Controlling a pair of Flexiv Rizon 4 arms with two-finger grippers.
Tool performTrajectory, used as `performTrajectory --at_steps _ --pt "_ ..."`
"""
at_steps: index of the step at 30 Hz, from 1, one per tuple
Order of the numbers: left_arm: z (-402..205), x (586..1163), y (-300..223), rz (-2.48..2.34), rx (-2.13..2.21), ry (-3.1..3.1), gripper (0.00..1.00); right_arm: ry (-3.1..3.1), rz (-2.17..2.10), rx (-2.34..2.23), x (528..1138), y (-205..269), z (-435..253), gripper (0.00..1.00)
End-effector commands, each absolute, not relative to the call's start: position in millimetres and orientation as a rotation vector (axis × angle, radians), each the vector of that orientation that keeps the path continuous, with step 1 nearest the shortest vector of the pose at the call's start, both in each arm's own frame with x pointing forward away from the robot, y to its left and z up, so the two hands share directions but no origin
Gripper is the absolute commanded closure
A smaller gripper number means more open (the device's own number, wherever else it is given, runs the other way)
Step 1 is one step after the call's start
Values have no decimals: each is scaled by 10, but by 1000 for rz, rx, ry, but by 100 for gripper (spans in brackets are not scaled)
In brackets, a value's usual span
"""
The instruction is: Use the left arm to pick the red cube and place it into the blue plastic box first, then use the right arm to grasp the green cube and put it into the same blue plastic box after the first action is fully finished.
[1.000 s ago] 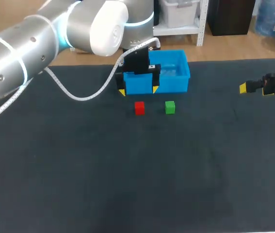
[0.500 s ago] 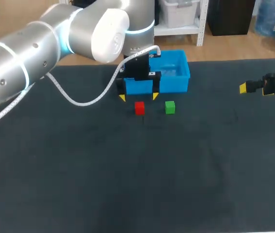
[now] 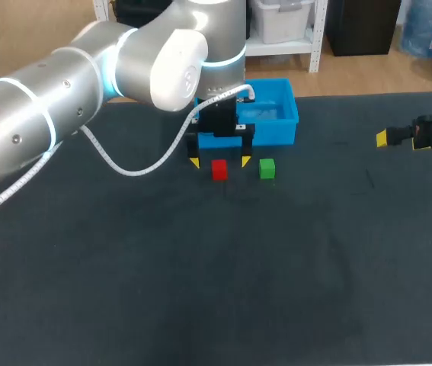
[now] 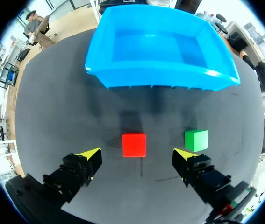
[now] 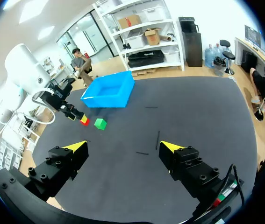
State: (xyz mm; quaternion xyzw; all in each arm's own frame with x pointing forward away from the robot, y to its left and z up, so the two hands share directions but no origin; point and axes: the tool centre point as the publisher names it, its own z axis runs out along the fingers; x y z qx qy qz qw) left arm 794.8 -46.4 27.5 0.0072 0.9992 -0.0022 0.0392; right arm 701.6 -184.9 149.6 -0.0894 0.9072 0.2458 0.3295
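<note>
Dark surface [image 3: 200,290], red cube [image 4: 134,144] sitting on it just ahead of the left end effector [image 4: 137,155], centred between its wide-apart fingers [image 4: 88,159], blue box [image 4: 160,78] beyond; right end effector [image 5: 123,145], also apart, hangs well off.

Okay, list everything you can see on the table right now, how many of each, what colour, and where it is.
red cube: one, red, on the table just in front of the box, beside the green cube
green cube: one, green, on the table in front of the box, apart from the red cube
blue plastic box: one, blue, near the table's far edge, nothing visible inside
table: one, dark surface, under everything
left arm: one, silver with a white cable, coming in from the left
left gripper: one, black with yellow tips, open, a finger on either side of the red cube without touching it
right gripper: one, black with yellow tips, open, over bare table well away from the cubes
</note>
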Motion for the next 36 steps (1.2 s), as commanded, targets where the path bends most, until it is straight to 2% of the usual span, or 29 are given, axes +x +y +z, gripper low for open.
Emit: performTrajectory --at_steps 1,36 --pt "218 8058 -507 6 29 3083 0 2374 641 -234 7011 -1851 1497 0" --pt "-61 8183 -446 41 -74 3146 0 2374 641 -234 7011 -1851 1497 0"
